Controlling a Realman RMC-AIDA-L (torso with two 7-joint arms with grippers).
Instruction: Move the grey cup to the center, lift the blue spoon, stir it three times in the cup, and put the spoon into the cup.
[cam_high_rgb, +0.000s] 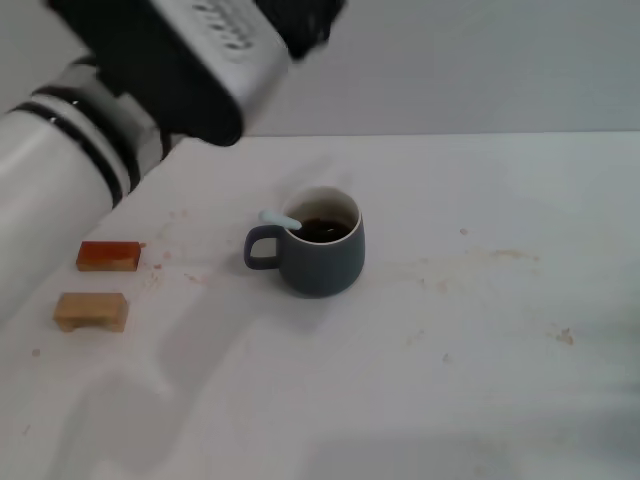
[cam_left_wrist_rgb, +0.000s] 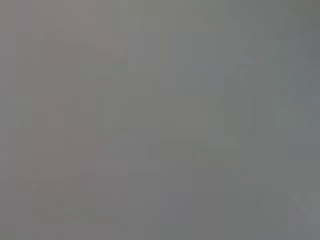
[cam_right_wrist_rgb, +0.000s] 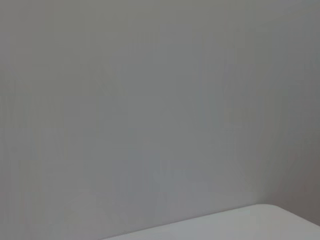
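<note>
The grey cup (cam_high_rgb: 320, 262) stands upright near the middle of the white table (cam_high_rgb: 480, 340), its loop handle pointing left and dark liquid inside. The blue spoon (cam_high_rgb: 278, 219) rests in the cup, its pale blue handle leaning out over the rim above the loop handle; its bowl is hidden in the liquid. My left arm (cam_high_rgb: 150, 70) is raised high over the far left of the table, clear of the cup, and its gripper end runs off the top edge of the head view. My right gripper is out of view. The left wrist view shows only plain grey.
An orange-brown block (cam_high_rgb: 108, 256) and a tan block (cam_high_rgb: 91, 311) lie at the left of the table. Faint stains mark the surface to the right of the cup. The right wrist view shows a bare wall and a table corner (cam_right_wrist_rgb: 240, 222).
</note>
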